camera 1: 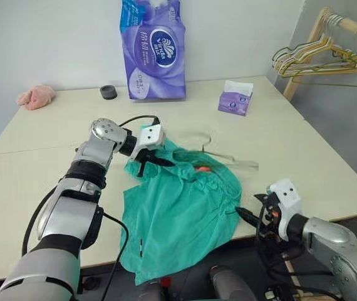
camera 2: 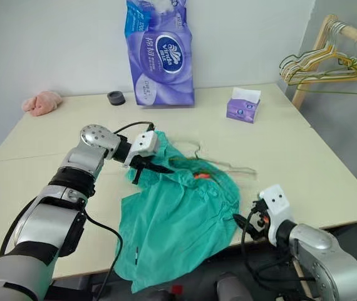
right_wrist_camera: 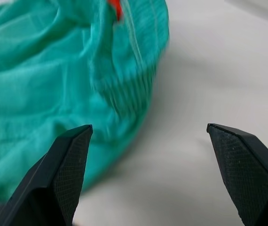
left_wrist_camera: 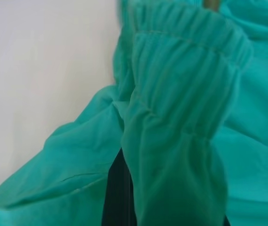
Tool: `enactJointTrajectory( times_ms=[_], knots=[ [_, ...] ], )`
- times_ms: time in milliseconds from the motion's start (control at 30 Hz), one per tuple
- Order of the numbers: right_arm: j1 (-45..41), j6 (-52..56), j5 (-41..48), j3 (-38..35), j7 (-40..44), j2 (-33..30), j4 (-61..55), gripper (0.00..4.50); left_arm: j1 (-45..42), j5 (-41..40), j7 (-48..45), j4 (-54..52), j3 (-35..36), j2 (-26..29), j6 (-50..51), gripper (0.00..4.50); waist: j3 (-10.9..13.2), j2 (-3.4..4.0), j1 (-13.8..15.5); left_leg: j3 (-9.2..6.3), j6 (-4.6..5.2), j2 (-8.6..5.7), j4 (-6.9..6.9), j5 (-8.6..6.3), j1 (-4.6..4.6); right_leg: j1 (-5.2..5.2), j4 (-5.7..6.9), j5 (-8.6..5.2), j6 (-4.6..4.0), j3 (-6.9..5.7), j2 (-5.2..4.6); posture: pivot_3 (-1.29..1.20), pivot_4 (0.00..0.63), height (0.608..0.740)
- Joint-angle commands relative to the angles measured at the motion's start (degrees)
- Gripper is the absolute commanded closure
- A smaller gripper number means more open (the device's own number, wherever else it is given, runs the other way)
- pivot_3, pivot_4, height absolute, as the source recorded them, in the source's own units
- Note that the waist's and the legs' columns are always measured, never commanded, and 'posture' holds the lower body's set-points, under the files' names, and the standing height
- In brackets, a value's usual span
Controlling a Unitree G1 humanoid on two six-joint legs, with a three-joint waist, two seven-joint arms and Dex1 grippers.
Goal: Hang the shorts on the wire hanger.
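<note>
The shorts [camera 1: 181, 213] are spread over the near part of the table [camera 1: 47, 135], their lower edge hanging past its front edge, the gathered waistband turned toward the far side with a small orange tag [camera 1: 202, 168] showing inside it. The wire hanger [camera 1: 219, 157] is seen lying flat just beyond the waistband, partly tucked into the cloth, its hook pointing away.

The left gripper [camera 1: 156, 161] is held over the waistband's left corner, the forearm reaching forward and the wrist bent so that the fingers point rightward and slightly down; the fingers are clamped together on a fold of the shorts, the elastic bunched around them in the left wrist view.

The right gripper [right_wrist_camera: 148, 174] is held low at the table's front edge, just beside the right hem, aimed forward and leftward; its fingers [right_wrist_camera: 68, 165] are spread wide, nothing between them, cloth just ahead of the left one.

Farther off, a purple tissue pack [camera 1: 153, 53], a small tissue box [camera 1: 235, 99], a black ring [camera 1: 108, 92] and a pink cloth lump [camera 1: 36, 96] are seen.
</note>
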Motion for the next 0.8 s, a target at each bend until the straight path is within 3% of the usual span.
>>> enactJointTrajectory(
  times_ms=[33, 133, 267, 433, 800],
  knots=[
    [0.42, -7.78, -0.81, -4.08, 4.37, -6.28, -2.27, 0.35, -1.46, -1.08, 0.31, -0.70, 1.25, 0.66, -0.53, 4.50, -0.01, -0.02, -0.13, 0.01, 0.00, 0.01, -0.01, 0.00, 0.02, 0.04, -0.04, 0.00, 0.01, -0.02, 0.01, -0.24, 0.044, 0.740],
    [0.48, -6.06, 4.17, -6.21, 6.01, -7.00, -2.58, 0.00, -1.55, -0.87, 0.26, -0.41, 1.22, 0.59, -0.72, 4.50, -0.02, -0.03, -0.29, 0.06, 0.00, 0.05, -0.02, 0.00, 0.03, 0.06, -0.04, 0.00, 0.00, -0.10, 0.16, -0.24, 0.042, 0.740],
    [-0.89, 2.72, 12.03, -6.68, 0.93, -0.38, -4.01, 0.00, -1.84, -0.74, 0.49, 0.21, 1.20, 0.42, -1.11, 4.50, -0.02, -0.02, -0.34, 0.00, 0.01, 0.13, -0.03, 0.00, 0.03, 0.06, -0.01, 0.01, -0.02, -0.09, 0.22, -0.24, 0.042, 0.740],
    [-1.40, 5.82, 11.37, -1.79, -7.02, 7.24, -2.48, 0.00, -1.93, -0.73, 0.64, 0.55, 1.20, 0.19, -1.35, 4.50, -0.03, 0.00, -0.28, -0.13, 0.00, 0.14, -0.03, 0.00, 0.03, 0.04, 0.01, 0.01, -0.02, -0.06, 0.17, -0.24, 0.043, 0.740],
    [-4.49, 2.13, 9.14, 3.85, -14.12, 14.88, 4.80, 0.00, -2.33, -0.56, 0.71, 0.81, 1.21, 0.44, -1.47, 4.50, -0.05, 0.04, -0.32, -0.12, 0.00, 0.12, -0.03, 0.00, 0.03, 0.02, 0.01, 0.01, -0.02, -0.05, 0.14, -0.23, 0.040, 0.740]
  ],
)
